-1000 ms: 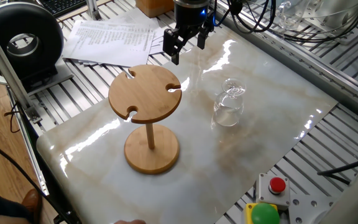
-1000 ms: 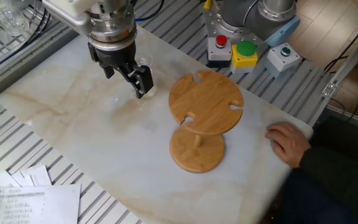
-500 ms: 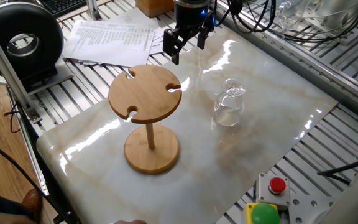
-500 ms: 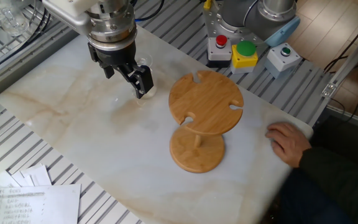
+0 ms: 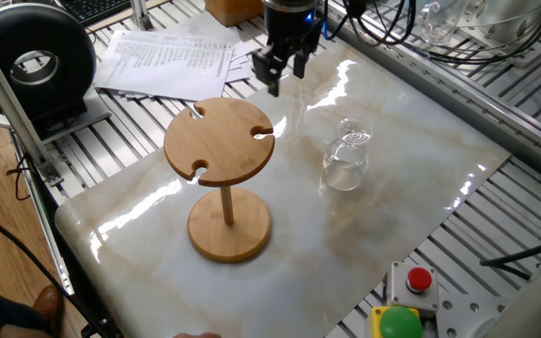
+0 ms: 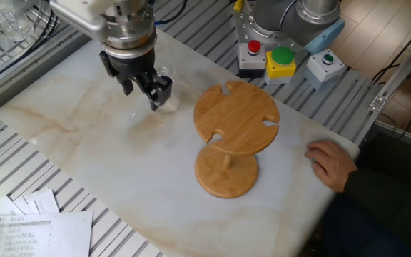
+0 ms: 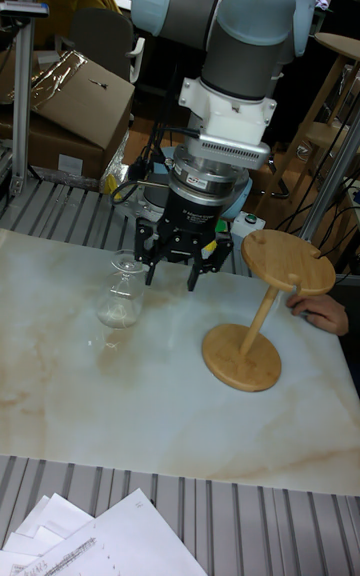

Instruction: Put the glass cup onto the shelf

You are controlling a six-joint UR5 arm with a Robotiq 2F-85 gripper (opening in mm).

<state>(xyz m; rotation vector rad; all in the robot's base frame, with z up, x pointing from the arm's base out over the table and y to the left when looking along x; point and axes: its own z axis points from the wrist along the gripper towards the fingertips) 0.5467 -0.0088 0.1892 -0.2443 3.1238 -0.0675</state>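
The glass cup (image 5: 345, 157) stands upside down on the marble slab, foot up, right of the shelf (image 5: 219, 141). The shelf is a bamboo stand with a notched round top, a thin post and a round base (image 5: 230, 226). My gripper (image 5: 275, 72) hangs above the slab's far side, behind the shelf and apart from the cup, still partly open with nothing between its fingers. In the other fixed view the gripper (image 6: 148, 91) partly covers the glass cup (image 6: 165, 71), left of the shelf (image 6: 235, 118). In the tall view the gripper (image 7: 176, 273) is just right of the cup (image 7: 119, 298); the shelf (image 7: 288, 262) is further right.
Loose papers (image 5: 167, 56) and a black round device (image 5: 36, 61) lie beyond the slab. Button boxes with red (image 6: 253, 48) and green (image 6: 283, 56) buttons stand by the arm's base. A person's hand (image 6: 330, 161) rests on the slab's edge near the shelf. A cardboard box (image 7: 70, 101) stands behind.
The gripper has begun to close. The glass cup and the shelf have not moved.
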